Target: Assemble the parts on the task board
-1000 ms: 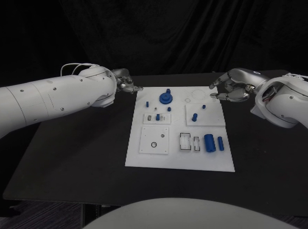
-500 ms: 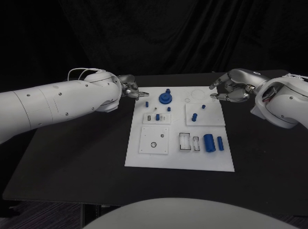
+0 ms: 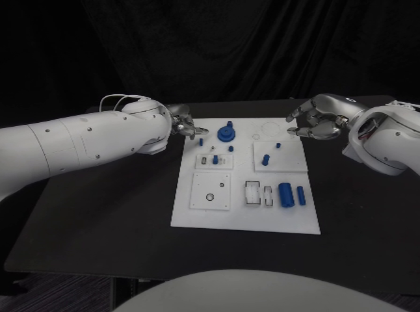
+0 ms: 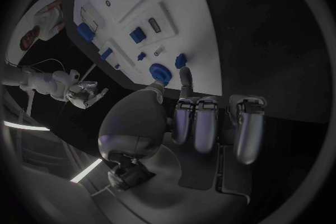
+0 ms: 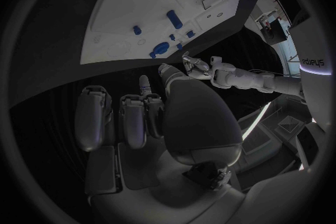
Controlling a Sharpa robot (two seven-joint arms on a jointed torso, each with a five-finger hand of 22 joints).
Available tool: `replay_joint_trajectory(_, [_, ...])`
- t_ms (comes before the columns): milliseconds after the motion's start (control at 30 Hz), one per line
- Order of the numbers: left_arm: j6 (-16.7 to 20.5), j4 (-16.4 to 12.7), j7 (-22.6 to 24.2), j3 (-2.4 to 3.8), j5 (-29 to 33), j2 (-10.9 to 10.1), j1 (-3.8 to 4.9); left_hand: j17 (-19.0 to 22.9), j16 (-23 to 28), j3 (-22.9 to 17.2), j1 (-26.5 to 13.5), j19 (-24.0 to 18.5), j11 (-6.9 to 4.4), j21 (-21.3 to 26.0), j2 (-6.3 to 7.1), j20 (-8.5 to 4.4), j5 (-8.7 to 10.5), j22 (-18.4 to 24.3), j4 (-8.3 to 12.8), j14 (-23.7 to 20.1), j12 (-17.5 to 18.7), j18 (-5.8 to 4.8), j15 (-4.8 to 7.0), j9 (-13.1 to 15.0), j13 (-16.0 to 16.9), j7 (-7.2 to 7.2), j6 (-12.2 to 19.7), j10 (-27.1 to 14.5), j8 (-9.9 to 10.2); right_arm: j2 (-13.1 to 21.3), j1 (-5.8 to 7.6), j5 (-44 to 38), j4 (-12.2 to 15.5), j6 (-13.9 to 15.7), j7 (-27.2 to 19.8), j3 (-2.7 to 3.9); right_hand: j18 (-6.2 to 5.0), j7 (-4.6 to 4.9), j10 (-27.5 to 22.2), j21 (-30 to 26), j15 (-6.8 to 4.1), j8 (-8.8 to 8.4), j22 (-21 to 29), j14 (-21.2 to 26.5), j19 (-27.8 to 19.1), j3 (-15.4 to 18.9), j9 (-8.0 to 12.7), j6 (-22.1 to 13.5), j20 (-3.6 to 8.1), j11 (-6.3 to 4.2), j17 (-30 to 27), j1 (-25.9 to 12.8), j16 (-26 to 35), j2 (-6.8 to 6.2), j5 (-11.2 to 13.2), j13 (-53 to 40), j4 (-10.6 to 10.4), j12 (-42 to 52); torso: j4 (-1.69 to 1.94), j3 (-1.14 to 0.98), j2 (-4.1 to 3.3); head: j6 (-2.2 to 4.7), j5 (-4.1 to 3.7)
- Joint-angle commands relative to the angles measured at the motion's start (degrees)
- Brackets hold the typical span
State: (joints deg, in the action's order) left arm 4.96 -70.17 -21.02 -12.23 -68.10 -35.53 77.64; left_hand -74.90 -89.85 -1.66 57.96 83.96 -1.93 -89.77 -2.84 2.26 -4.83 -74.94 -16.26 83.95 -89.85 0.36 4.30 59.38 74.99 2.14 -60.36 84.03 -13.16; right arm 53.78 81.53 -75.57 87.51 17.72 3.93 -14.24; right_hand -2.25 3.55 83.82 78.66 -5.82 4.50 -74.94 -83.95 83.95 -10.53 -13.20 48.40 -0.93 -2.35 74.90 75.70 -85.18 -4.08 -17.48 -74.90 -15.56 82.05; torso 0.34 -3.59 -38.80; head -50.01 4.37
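The white task board (image 3: 210, 214) lies in the middle of the black table. A blue round gear part (image 3: 227, 134) stands near its far edge, with several small blue pegs (image 3: 231, 148) around it. A large blue cylinder (image 3: 286, 194) and a thinner one (image 3: 301, 195) lie at the board's right. My left hand (image 3: 186, 127) hovers at the far left corner and holds nothing. In the left wrist view one finger (image 4: 185, 79) reaches toward the gear (image 4: 161, 73) and a peg (image 4: 181, 59). My right hand (image 3: 313, 123) hangs at the far right corner, loosely curled and holding nothing.
The board carries raised white square plates (image 3: 212, 190) and rectangular slots (image 3: 253, 192). Bare black table (image 3: 97, 214) stretches to the left, right and front of the board. The right wrist view shows the board (image 5: 133, 11) with my left hand (image 5: 199, 65) beyond it.
My left arm has swung to the right, bringing its hand up to the board's far left corner. The right hand has stayed where it was.
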Motion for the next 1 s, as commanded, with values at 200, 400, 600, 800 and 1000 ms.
replay_joint_trajectory(200, [-1.7,1.5,0.9,0.03,-0.5,0.8,-0.44,-15.1,-0.1,0.2,1.4,6.0,0.41,-0.2,-0.27,0.20,-2.02,-15.1,0.3,6.1,-0.2,-0.36,-0.23,-0.8,15.0,0.06,-0.8,6.0,1.1,0.1,-0.14,-0.1,0.0,-0.2,0.8,0.05,-0.35,-0.18,0.3,-0.4,0.53,0.09,-11.6,-4.6,1.3,-0.3,0.1,0.4,-0.27,0.40,8.5,0.1,0.1,0.52,-0.1,-7.1,-0.1,-0.4,0.01,-0.02,0.00,0.01,-0.08])
replay_joint_trajectory(400, [-2.1,2.2,0.9,0.03,-0.5,1.5,-0.66,-15.1,-0.1,0.1,2.3,6.0,0.43,-0.2,-0.28,0.21,-3.30,-15.1,0.6,6.1,-0.2,-0.36,-0.25,-1.2,15.0,0.07,-0.9,6.0,1.7,-0.1,-0.15,-0.1,0.0,-0.2,0.7,0.05,-0.35,-0.18,0.3,-0.4,0.53,0.09,-11.6,-4.6,1.3,-0.3,0.1,0.4,-0.27,0.40,8.5,0.1,0.1,0.52,-0.1,-7.1,-0.1,-0.4,0.04,-0.03,0.00,0.01,-0.04])
replay_joint_trajectory(600, [-2.4,2.8,1.0,0.04,-0.5,2.0,-0.84,-15.1,-0.1,-0.1,3.3,6.0,0.42,-0.2,-0.25,0.21,-5.14,-15.1,0.9,6.1,-0.2,-0.36,-0.25,-1.4,15.0,0.06,-1.1,6.0,2.2,-0.1,-0.15,-0.1,0.0,-0.3,0.7,0.05,-0.35,-0.18,0.3,-0.4,0.53,0.09,-11.6,-4.6,1.3,-0.3,0.1,0.4,-0.27,0.40,8.5,0.1,0.1,0.52,-0.1,-7.1,-0.1,-0.4,0.03,-0.02,-0.03,0.01,0.01])
replay_joint_trajectory(800, [-2.9,3.3,1.2,0.04,-0.5,2.4,-0.97,-15.1,-0.1,-0.4,4.1,6.0,0.46,-0.2,-0.16,0.23,-6.89,-15.1,1.3,6.1,-0.2,-0.36,-0.28,-1.5,15.0,0.12,-1.0,6.0,2.7,0.0,-0.15,-0.1,0.0,-0.3,0.7,0.05,-0.35,-0.18,0.3,-0.4,0.53,0.09,-11.6,-4.6,1.3,-0.3,0.1,0.4,-0.27,0.40,8.5,0.1,0.1,0.52,-0.1,-7.1,-0.1,-0.4,0.03,-0.01,-0.04,0.01,0.00])
replay_joint_trajectory(1000, [-3.2,3.6,1.3,0.04,-0.5,2.6,-1.10,-15.1,-0.1,-0.4,4.4,6.0,0.49,-0.2,-0.14,0.24,-7.36,-15.1,1.4,6.1,-0.2,-0.36,-0.29,-1.6,15.0,0.17,-0.8,6.0,2.9,-0.1,-0.15,-0.1,0.1,-0.3,0.7,0.05,-0.35,-0.18,0.3,-0.4,0.53,0.09,-11.6,-4.6,1.3,-0.3,0.1,0.4,-0.27,0.40,8.5,0.1,0.1,0.52,-0.1,-7.1,-0.1,-0.4,0.04,-0.02,-0.02,0.01,-0.02])
